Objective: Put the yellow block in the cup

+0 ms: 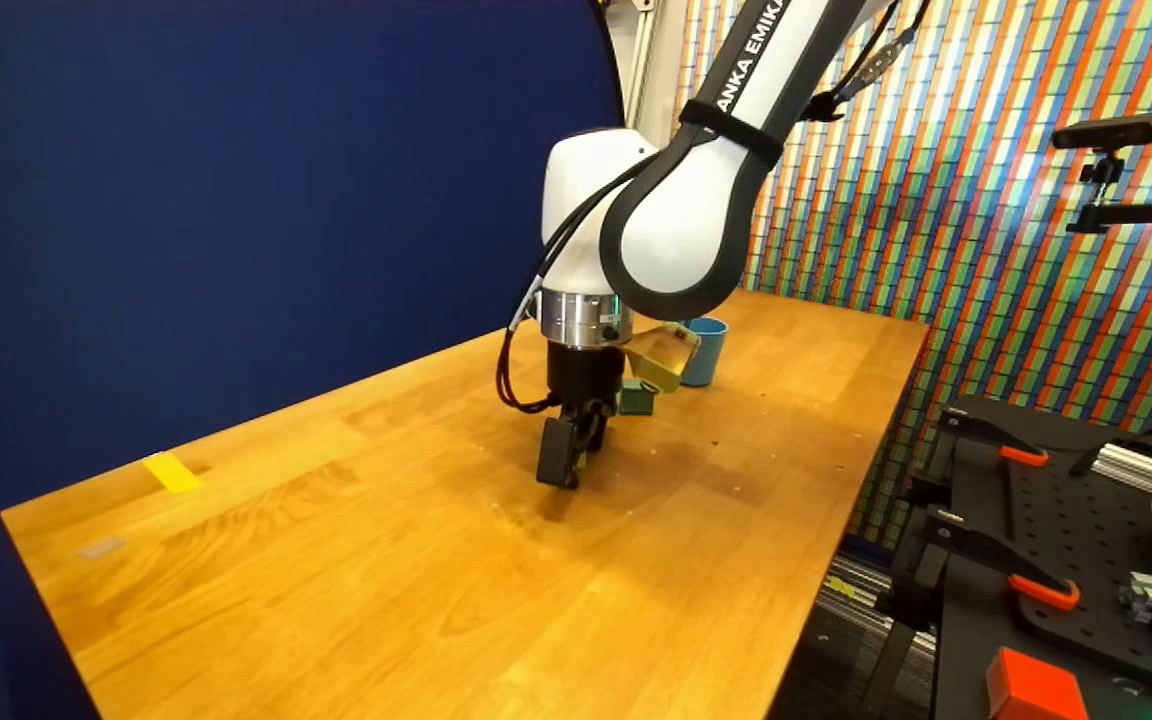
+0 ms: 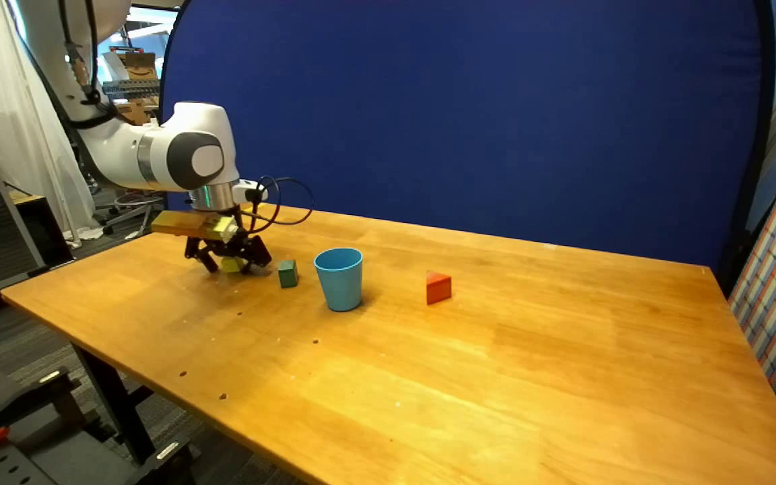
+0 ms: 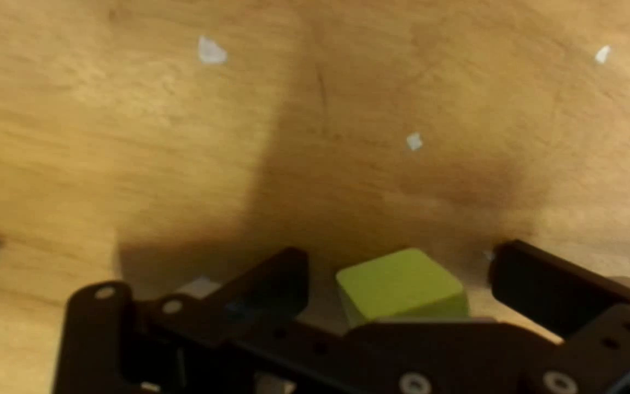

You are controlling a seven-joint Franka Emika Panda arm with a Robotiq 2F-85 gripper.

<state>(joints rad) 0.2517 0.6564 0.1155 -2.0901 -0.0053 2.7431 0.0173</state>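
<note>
End effector (image 3: pixel 400 276) straddles yellow block (image 3: pixel 402 287), gaps beside both edges

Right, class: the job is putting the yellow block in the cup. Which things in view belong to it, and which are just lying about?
For the job:
yellow block
blue cup
gripper, open, straddling the block

Just lying about:
dark green cube
red block on the table
flat yellow patch

in an exterior view we look down from well off, the cup (image 1: pixel 705 360) beyond the claw (image 1: pixel 580 463); in an exterior view we face the blue backdrop (image 2: pixel 462 135), cup nearer than claw. both share the bench (image 2: pixel 496 370). the wrist view looks down from close above the claw.
</note>
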